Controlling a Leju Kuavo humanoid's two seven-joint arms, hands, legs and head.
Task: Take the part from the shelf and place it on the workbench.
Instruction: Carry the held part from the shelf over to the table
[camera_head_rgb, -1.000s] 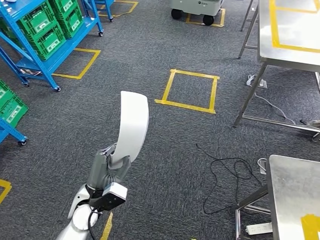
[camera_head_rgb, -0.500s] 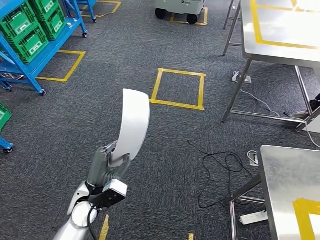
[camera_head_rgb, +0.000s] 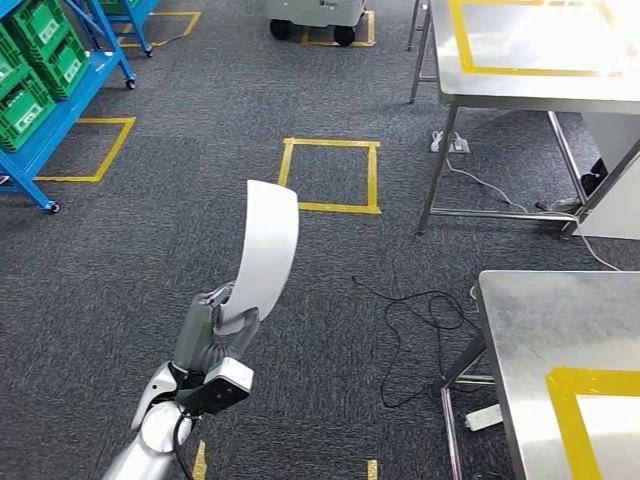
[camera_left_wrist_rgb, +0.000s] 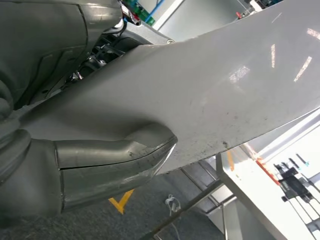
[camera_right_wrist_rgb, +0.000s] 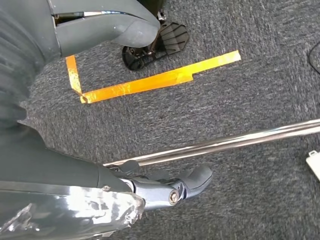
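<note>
We see the white curved part standing upright above the grey carpet, its lower end gripped by our left hand, thumb pressed flat against it. Our right hand hangs over the floor, fingers apart, holding nothing. The steel surface lies ahead to the right.
</note>
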